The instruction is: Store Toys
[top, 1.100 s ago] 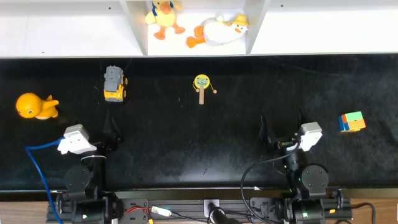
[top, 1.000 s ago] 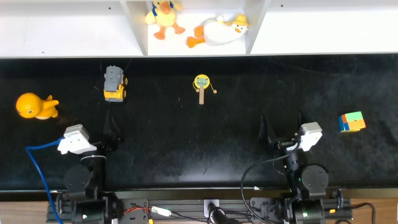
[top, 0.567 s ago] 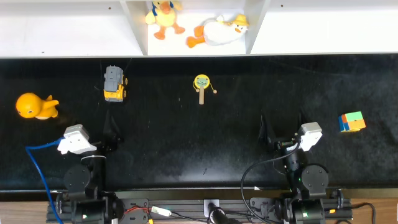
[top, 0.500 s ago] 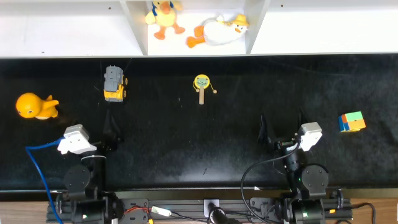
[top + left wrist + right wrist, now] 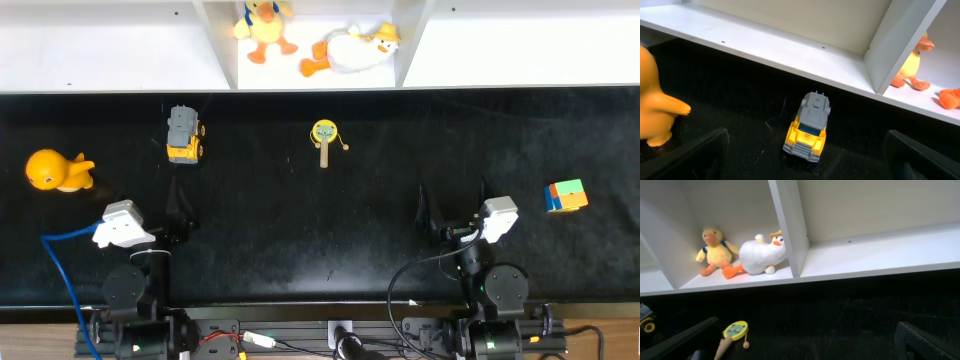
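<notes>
Mat, black, beneath white shelf

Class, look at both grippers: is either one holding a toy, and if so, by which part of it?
Nothing is held. The left gripper and the right gripper are both open and empty, set back from every toy.

Six toys lay in view — two plush, a yellow duck and a white goose — then one orange duck, one truck, one rattle, one cube.
</notes>
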Controlling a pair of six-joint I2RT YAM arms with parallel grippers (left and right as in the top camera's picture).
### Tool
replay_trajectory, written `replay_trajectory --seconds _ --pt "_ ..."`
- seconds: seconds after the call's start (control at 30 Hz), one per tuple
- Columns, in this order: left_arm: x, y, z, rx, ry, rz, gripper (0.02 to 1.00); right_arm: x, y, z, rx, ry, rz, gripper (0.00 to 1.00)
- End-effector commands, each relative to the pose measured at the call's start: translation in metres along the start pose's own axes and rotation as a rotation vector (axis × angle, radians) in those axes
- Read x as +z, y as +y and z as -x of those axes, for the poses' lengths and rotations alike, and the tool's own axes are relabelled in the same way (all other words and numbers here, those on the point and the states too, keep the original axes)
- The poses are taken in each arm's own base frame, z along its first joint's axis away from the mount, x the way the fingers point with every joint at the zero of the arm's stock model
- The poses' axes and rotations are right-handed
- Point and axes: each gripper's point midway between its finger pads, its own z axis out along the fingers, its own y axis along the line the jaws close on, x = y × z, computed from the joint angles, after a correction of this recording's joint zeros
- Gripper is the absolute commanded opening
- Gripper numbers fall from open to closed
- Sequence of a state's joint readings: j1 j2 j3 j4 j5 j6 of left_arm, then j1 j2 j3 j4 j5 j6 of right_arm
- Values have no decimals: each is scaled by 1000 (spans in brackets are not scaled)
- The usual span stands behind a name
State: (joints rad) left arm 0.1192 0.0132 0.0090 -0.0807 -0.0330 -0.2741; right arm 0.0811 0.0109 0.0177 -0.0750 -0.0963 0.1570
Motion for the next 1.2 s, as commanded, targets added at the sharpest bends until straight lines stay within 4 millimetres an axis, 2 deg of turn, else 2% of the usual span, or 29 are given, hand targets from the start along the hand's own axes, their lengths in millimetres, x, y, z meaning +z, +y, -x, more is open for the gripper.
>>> replay_trajectory --seconds 0.03,0.57,0.63,0.83,0.9,1.0,1.1,1.2 --pt "-1 -4 0 16 0 -19 996 0 0 -4 4 1 0 996" --pt "-1 -3 0 16 -2 -17 998 0 0 -4 4 1 0 993" --pt "-1 -2 5 14 -23 -6 998 0 0 -4 4 1 0 996" --pt "-5 -22 20 39 -46 -104 1000 0 0 -4 4 1 0 996" --pt "-12 -22 36 38 -40 -79 1000 0 0 -4 4 1 0 996" --pt "-31 -7 75 74 -36 68 1000 0 -1 -4 4 2 0 996" --pt "-55 4 129 141 -43 214 996 0 0 -4 4 1 0 996" --pt "-69 3 179 177 -22 295 998 0 0 -4 4 1 0 993"
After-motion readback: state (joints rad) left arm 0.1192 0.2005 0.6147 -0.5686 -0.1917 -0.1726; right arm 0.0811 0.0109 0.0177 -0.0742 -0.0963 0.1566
